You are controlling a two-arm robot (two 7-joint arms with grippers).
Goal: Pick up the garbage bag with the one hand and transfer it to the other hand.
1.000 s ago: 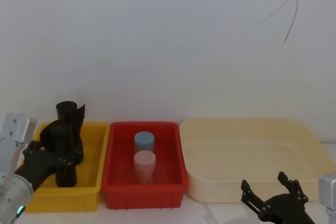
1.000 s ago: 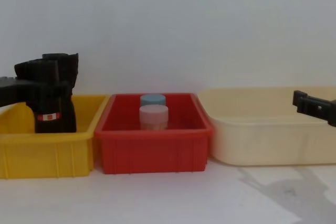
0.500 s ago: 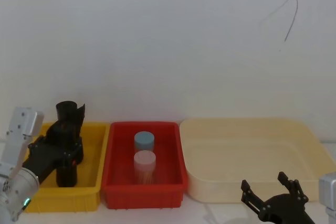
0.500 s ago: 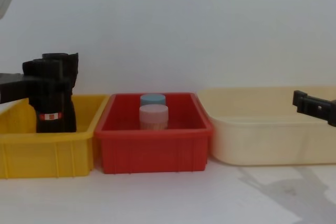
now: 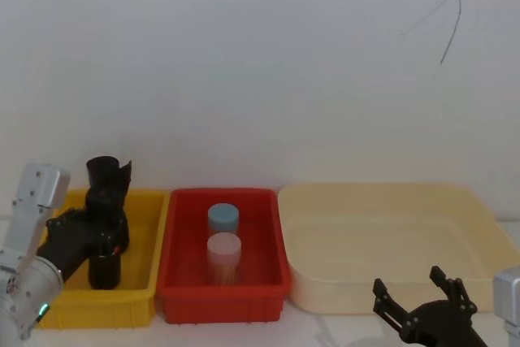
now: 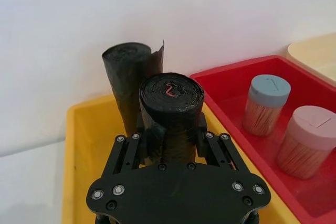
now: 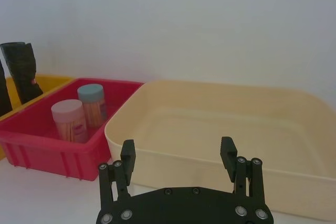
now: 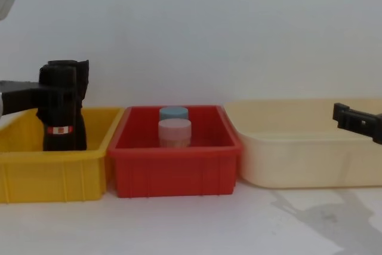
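- The left arm (image 5: pixel 26 262) comes up from the lower-left corner in the head view, wrist tilted forward. The left gripper (image 6: pixel 170 132) has a finger pressed on each side of the garbage bag (image 6: pixel 171 98).
- The right arm (image 5: pixel 508 298) sits low at the right. The right gripper (image 7: pixel 177 148) is held level, its fingers spread wide apart.

The left gripper (image 6: pixel 171 131) clamps its fingers (image 6: pixel 201 132) on both sides of the upright black rolled-plastic garbage bag (image 6: pixel 171 100) within the yellow plastic bin (image 6: pixel 89 145). A ragged-topped black plastic roll (image 6: pixel 128 77) stands just beside it.
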